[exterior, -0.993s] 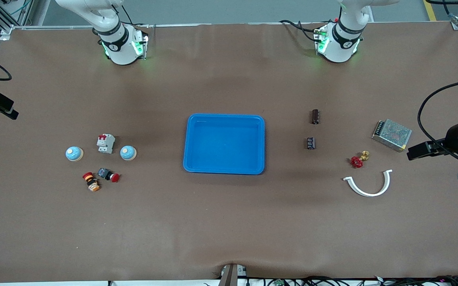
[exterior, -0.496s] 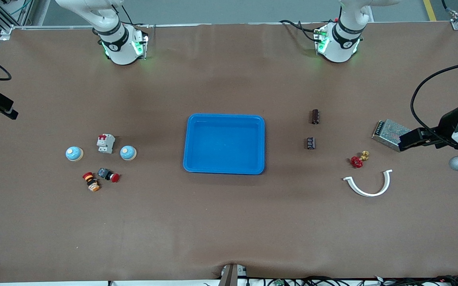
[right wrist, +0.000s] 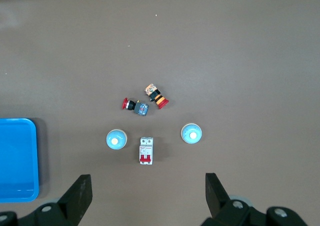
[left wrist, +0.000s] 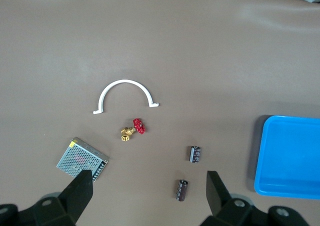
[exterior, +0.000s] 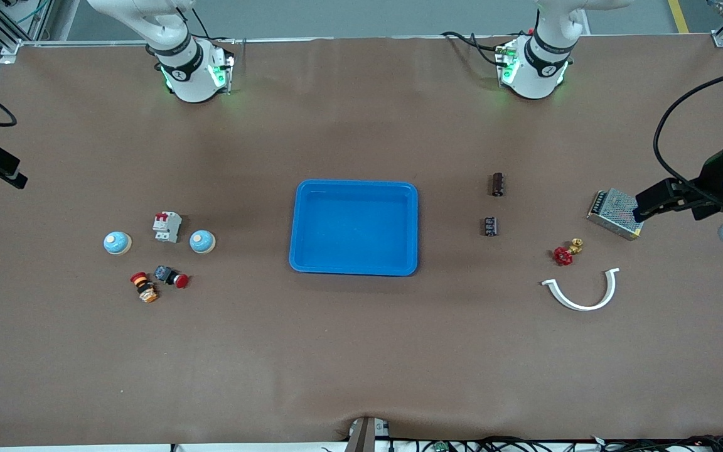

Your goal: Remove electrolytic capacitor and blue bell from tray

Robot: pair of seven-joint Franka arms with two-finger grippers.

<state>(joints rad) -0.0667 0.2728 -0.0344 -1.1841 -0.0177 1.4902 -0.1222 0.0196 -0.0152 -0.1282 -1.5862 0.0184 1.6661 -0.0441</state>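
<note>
Two capacitors lie on their sides toward the left arm's end of the tabletop, both apart from the blue tray (exterior: 354, 227). The brown capacitor (exterior: 498, 184) lies farther from the front camera; the black capacitor (exterior: 490, 226) lies nearer. Toward the right arm's end sit two light-blue domed bells, upright: one bell (exterior: 202, 242) nearer the tray, the outer bell (exterior: 117, 243) beside it.

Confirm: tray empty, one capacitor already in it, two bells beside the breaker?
Not quite. The front view shows both capacitors on the table, toward the left arm's end, none in the tray. The tray is empty and two bells flank the breaker.
</note>
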